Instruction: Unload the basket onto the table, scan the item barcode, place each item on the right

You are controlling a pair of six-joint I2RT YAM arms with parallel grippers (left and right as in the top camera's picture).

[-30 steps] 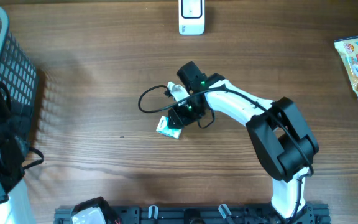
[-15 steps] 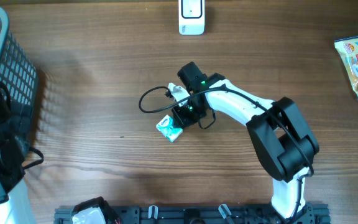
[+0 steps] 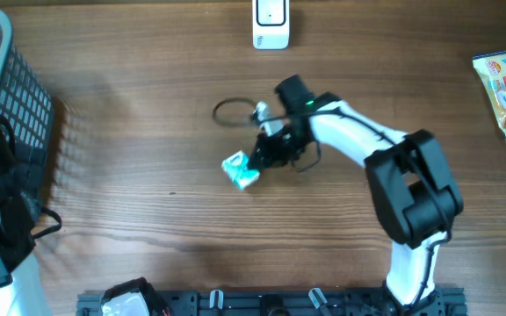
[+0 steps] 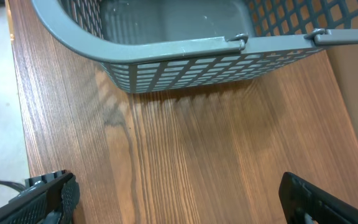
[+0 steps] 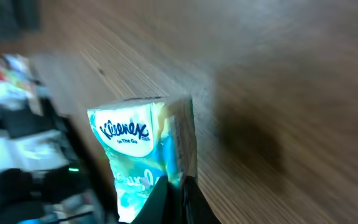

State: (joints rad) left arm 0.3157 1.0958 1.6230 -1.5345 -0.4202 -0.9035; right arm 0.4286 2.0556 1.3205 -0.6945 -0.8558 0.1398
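Over the wooden table (image 3: 148, 219) the right gripper (image 3: 255, 161) pinches the tissue pack (image 3: 240, 169) (left gripper (image 4: 182, 202) stands wide, holding nothing), so better turn its barcode slowly toward the white scanner (image 3: 271, 22).

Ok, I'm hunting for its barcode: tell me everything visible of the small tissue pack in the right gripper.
The small white-and-teal Kleenex tissue pack, soft plastic wrap, crumpled, is pinched at one end by the shut right gripper. It stands tilted, seemingly just off the wooden table, near its middle. No barcode shows.
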